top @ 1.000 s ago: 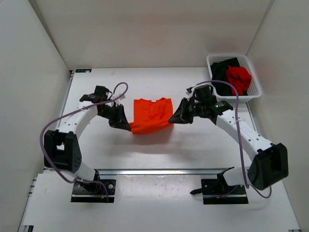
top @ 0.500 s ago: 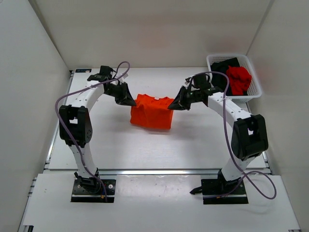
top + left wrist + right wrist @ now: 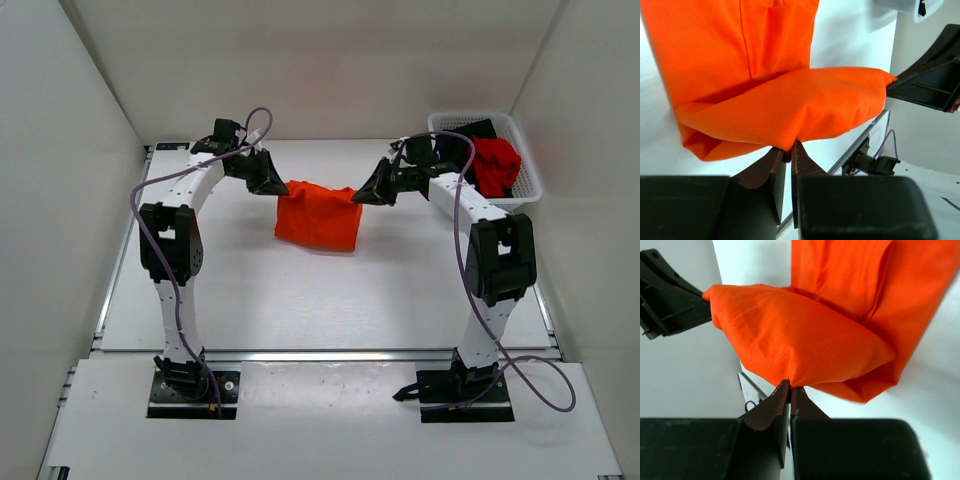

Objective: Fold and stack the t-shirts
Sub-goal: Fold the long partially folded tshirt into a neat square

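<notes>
The orange t-shirt [image 3: 318, 220] hangs doubled over between my two grippers above the far middle of the table. My left gripper [image 3: 281, 188] is shut on its left top corner, and the wrist view shows the orange t-shirt [image 3: 790, 105] pinched at the tips of the left gripper [image 3: 788, 149]. On the other side my right gripper [image 3: 357, 195] is shut on the right top corner, with the orange t-shirt [image 3: 805, 340] nipped by the right gripper [image 3: 790, 386]. A red t-shirt [image 3: 495, 163] and a black t-shirt [image 3: 458, 148] lie crumpled in the basket.
A white mesh basket [image 3: 528, 185] stands at the far right corner of the table. White walls close the table in at the back and on both sides. Both arms reach far forward, elbows raised.
Both grippers have carried the orange t-shirt's corners away from the bases toward the back of the table. The shirt now hangs folded instead of lying flat.
</notes>
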